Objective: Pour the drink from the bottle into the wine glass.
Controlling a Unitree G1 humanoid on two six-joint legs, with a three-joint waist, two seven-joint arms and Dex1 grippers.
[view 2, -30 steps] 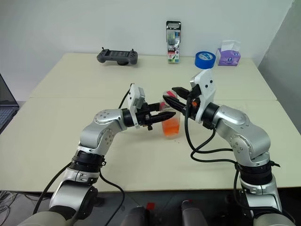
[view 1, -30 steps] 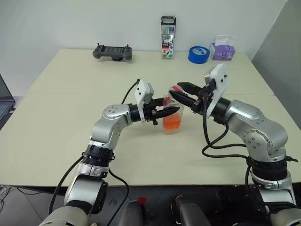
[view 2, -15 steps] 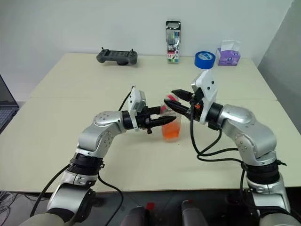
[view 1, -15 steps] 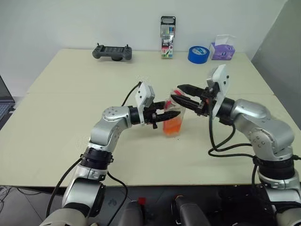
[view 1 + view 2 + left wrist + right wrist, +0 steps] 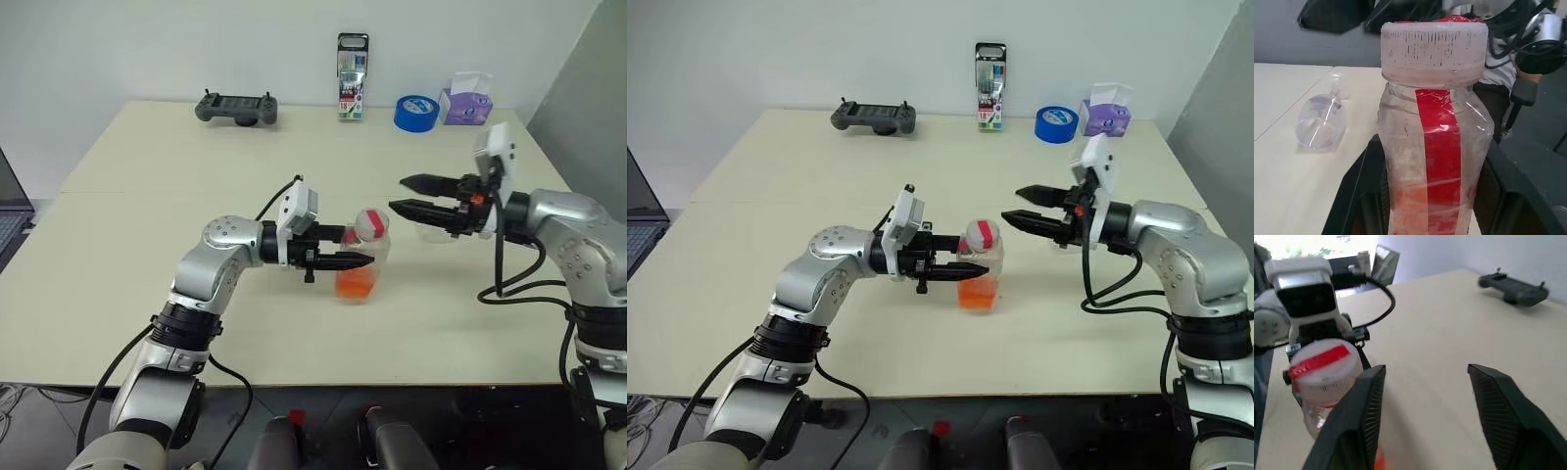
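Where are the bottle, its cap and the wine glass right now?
bottle (image 5: 1436,161), left wrist view, on its red label strip.
cap (image 5: 371,222), left eye view, on its side.
wine glass (image 5: 1321,125), left wrist view, on its bowl, lying on the table.

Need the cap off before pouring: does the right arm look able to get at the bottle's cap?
Probably yes: the right gripper has its fingers open, aimed at the cap, with nothing between; the left gripper grips the bottle below it.

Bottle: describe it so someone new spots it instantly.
On the beige table, near its middle, the left end effector grips the bottle upright. Clear plastic, red label strip, red-and-white cap, orange-red drink at the bottom; the wine glass lies clear on its side.
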